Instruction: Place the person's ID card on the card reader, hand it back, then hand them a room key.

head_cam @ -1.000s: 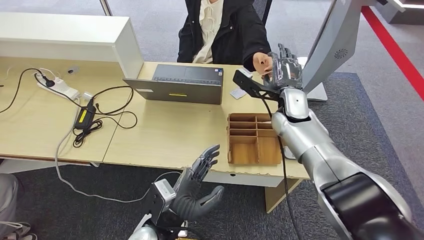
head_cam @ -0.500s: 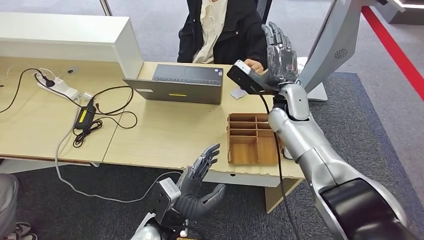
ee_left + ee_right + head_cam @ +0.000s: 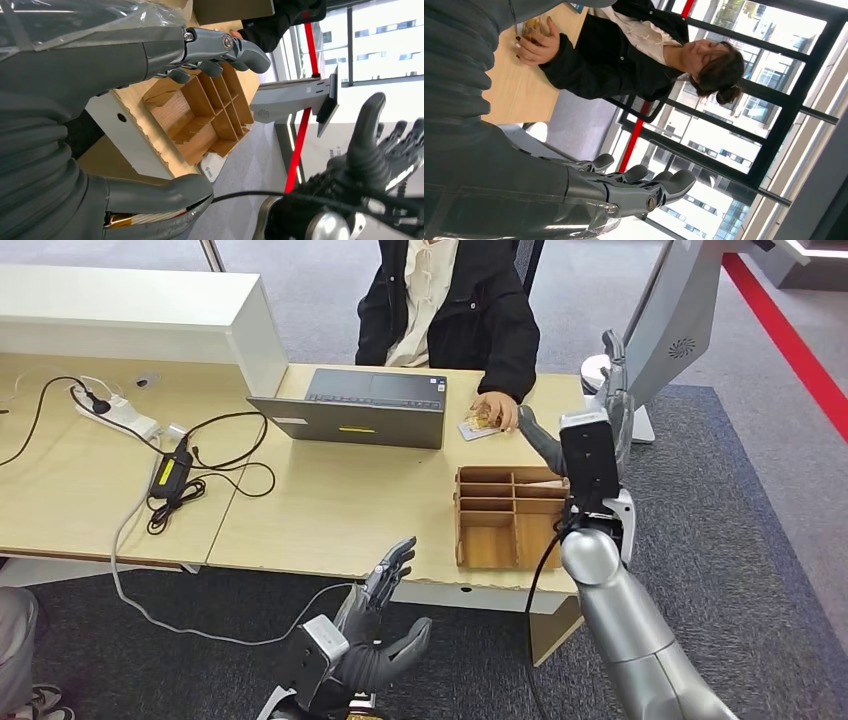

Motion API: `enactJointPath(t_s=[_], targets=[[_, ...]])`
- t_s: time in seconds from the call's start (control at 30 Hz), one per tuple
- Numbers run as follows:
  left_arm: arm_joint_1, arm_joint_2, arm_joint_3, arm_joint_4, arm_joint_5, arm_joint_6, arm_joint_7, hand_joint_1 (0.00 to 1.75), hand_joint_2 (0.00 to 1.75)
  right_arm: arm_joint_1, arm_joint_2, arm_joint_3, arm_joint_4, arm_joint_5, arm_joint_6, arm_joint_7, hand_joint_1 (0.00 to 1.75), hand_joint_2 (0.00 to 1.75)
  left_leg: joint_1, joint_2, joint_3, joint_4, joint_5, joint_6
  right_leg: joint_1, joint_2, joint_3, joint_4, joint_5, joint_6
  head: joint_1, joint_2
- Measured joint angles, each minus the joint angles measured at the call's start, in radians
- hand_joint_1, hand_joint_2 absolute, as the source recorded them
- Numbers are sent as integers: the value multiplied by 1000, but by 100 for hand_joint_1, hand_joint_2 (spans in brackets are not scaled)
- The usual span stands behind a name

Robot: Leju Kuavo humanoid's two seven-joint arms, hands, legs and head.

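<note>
My right hand [image 3: 604, 390] is raised above the table's far right corner, fingers [image 3: 644, 187] spread and pointing up, holding nothing. To its left, a person in a black jacket [image 3: 450, 310] rests a hand [image 3: 495, 410] on a small card [image 3: 472, 427] lying on the table beside the laptop. In the right wrist view that hand [image 3: 536, 42] cups the yellowish card [image 3: 529, 26]. My left hand [image 3: 385, 625] hangs open below the table's front edge, fingers apart and nothing in it. The wooden compartment tray [image 3: 505, 515] lies between the two hands.
A grey laptop [image 3: 365, 405] stands at the table's back middle. Cables, a power brick [image 3: 165, 475] and a power strip [image 3: 115, 415] cover the left side. A grey kiosk stand [image 3: 680, 320] rises at the right. A white flat device [image 3: 210, 171] lies beside the tray.
My right hand drew back from the person's hand and turned upright, nearer to me. The person's hand dropped onto the table with the card. My left hand sank slightly.
</note>
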Motion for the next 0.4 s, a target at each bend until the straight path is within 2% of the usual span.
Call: enactJointPath(t_s=[0.2, 0.4], targets=[[37, 18, 21, -40, -7, 28, 1, 0, 175, 187, -4, -60, -146, -108, 1, -109, 0, 175, 0, 0, 0, 0, 0, 0, 1, 0, 0, 0, 0, 0, 0, 0], [46, 31, 27, -63, -6, 46, 3, 0, 175, 324, -8, -70, -226, -127, 3, -119, 0, 175, 0, 0, 0, -1, 0, 0, 1, 0, 0, 0, -1, -1, 0, 0]])
